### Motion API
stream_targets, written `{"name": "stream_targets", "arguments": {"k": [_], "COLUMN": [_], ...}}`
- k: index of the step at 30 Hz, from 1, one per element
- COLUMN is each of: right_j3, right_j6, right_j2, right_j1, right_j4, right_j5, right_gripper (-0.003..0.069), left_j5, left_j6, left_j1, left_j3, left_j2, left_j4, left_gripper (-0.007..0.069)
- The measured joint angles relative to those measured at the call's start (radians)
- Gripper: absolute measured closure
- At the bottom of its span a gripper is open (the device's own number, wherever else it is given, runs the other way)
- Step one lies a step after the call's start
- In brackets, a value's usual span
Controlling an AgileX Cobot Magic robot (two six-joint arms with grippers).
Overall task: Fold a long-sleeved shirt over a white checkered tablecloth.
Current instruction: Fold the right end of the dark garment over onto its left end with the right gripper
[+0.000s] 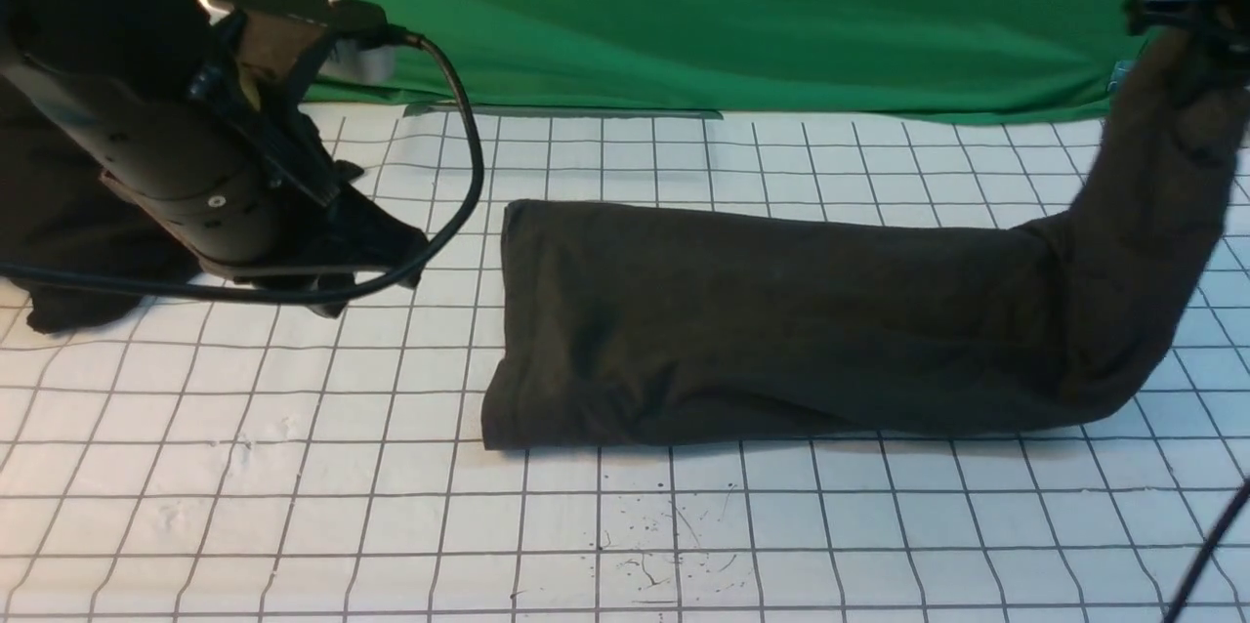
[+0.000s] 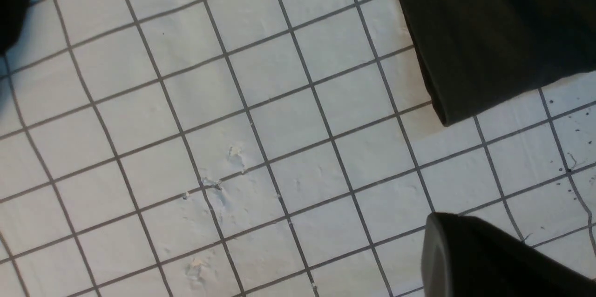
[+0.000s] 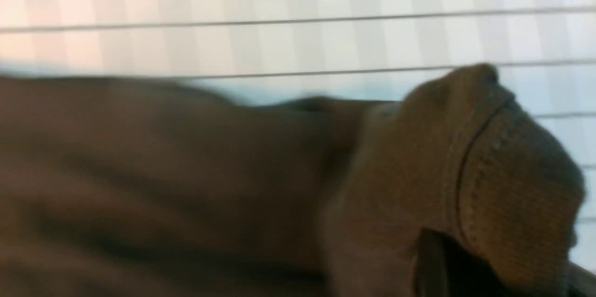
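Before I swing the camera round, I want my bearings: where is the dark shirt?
In the front view, the shirt spans centre to right on the checkered tablecloth, its right end raised in the right hand.

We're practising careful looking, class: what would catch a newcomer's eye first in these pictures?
Probably the dark shirt, stretched across the white checkered tablecloth, its right end lifted by the right gripper. Next, perhaps, the bright green fabric behind it, and the bulky left arm at the left, its looping black cable in front.
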State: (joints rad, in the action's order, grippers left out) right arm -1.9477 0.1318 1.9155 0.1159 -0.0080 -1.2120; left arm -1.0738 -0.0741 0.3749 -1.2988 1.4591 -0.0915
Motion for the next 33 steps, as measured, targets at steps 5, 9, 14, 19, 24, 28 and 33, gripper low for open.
{"name": "stream_targets", "arguments": {"k": [5, 9, 14, 19, 24, 28, 33], "right_j3": [-0.001, -0.001, -0.001, -0.001, -0.01, -0.076, -0.216], "right_j6": [0.072, 0.109, 0.125, 0.135, 0.03, -0.083, -0.143], "right_j2": [0.031, 0.118, 0.239, 0.329, 0.344, 0.318, 0.163], "right_j1": [0.219, 0.385, 0.48, 0.519, 0.54, 0.529, 0.411], "right_j4": [0.03, 0.12, 0.256, 0.341, 0.439, 0.414, 0.024], "right_j5": [0.054, 0.19, 0.352, 0.454, 0.452, 0.334, 0.04], "right_gripper": [0.0621, 0.0621, 0.0606, 0.0459, 0.0204, 0.0139, 0.037], "left_j5": [-0.001, -0.001, -0.002, -0.001, 0.0, 0.001, 0.071], "left_j6": [-0.001, -0.001, -0.002, -0.002, -0.002, -0.002, -0.005], "left_j1": [0.0, 0.0, 0.0, 0.0, 0.0, 0.0, -0.001], "left_j3": [0.0, 0.0, 0.0, 0.0, 0.0, 0.0, 0.0], "left_j2": [0.0, 0.0, 0.0, 0.0, 0.0, 0.0, 0.009], "left_j4": [0.016, 0.034, 0.065, 0.078, 0.078, 0.077, 0.102], "left_gripper": [0.0627, 0.0627, 0.0627, 0.0627, 0.0627, 0.0627, 0.0627]}}
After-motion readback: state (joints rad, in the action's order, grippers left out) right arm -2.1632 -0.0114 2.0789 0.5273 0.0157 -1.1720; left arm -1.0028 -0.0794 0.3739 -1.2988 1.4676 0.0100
